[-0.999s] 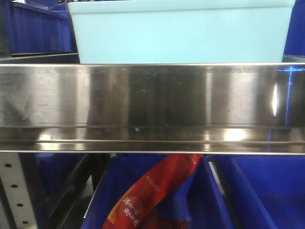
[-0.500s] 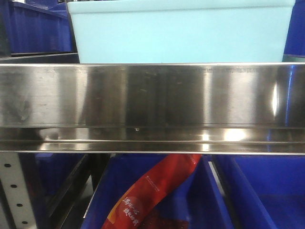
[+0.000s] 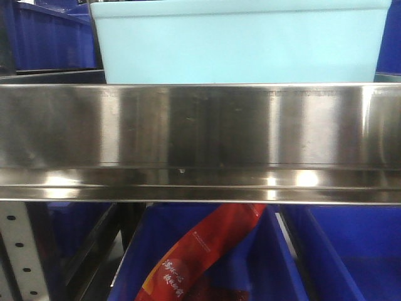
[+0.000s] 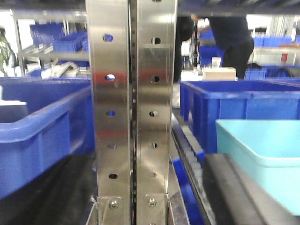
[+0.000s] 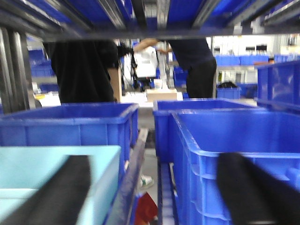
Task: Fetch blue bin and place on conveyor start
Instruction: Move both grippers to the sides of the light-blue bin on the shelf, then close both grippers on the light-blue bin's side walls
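The blue bin [image 3: 241,44] is a pale turquoise tub standing on the steel shelf [image 3: 200,135], at the top of the front view. In the left wrist view its corner [image 4: 265,157] lies at the right. My left gripper [image 4: 140,197] is open, its right finger [image 4: 234,192] beside the bin and a steel upright between the jaws. In the right wrist view the bin [image 5: 28,171] is at lower left. My right gripper [image 5: 150,197] is open, its left finger [image 5: 56,194] over the bin's rim. The conveyor start is out of view.
A perforated steel upright [image 4: 131,117] stands straight ahead of the left gripper. Dark blue crates [image 5: 225,145] flank the bin on the shelf. Below the shelf, a blue crate [image 3: 207,263] holds a red packet [image 3: 200,257]. People [image 5: 82,70] stand behind the rack.
The front view has shifted very slightly and the reflections on the steel shelf front have moved. The bin stands in the same place.
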Tool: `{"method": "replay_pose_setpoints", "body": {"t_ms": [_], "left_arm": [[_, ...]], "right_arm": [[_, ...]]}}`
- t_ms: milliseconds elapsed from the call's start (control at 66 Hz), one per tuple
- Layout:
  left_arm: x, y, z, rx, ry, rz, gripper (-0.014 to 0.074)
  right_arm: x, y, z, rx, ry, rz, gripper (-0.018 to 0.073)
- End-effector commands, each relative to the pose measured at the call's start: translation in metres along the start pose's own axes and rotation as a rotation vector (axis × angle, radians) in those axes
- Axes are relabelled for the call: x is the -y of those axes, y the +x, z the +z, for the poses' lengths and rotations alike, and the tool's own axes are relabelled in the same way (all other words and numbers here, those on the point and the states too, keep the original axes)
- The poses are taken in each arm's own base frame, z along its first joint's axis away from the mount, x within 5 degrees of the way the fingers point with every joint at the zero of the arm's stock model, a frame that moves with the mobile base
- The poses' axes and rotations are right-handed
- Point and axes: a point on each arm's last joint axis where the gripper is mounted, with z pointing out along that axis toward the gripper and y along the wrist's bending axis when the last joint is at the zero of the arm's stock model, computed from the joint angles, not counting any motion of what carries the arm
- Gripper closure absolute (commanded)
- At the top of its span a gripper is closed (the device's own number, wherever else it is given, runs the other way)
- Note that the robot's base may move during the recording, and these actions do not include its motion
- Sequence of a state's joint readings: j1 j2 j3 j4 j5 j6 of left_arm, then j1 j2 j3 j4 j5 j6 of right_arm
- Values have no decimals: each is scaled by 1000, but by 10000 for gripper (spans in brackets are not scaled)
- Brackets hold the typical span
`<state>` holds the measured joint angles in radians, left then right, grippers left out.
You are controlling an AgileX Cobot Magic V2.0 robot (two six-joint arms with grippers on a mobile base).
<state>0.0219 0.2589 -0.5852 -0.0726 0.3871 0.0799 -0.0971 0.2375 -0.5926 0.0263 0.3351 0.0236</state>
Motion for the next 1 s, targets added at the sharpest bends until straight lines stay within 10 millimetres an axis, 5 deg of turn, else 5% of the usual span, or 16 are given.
{"method": "replay_pose_setpoints", "body": {"t_ms": [0,257,560,848,984], "left_arm": [[0,-8,15,-58,2,-4,143],[26,-46,55,-181,285,82,130],[105,-79,128,-360,608,116,130],[156,-96,204,-555,651,162,130],[161,-97,244,-670,451,160,130]], "right_arm": [[0,-4,12,-14,5,-14,-5],[-4,-28,49,-143,-34,-75,1],[-34,-55,105,-359,-226,-93,1],[-50,-78,173,-604,-231,-94,1],[-58,-72,211,-726,-223,-84,1]]}}
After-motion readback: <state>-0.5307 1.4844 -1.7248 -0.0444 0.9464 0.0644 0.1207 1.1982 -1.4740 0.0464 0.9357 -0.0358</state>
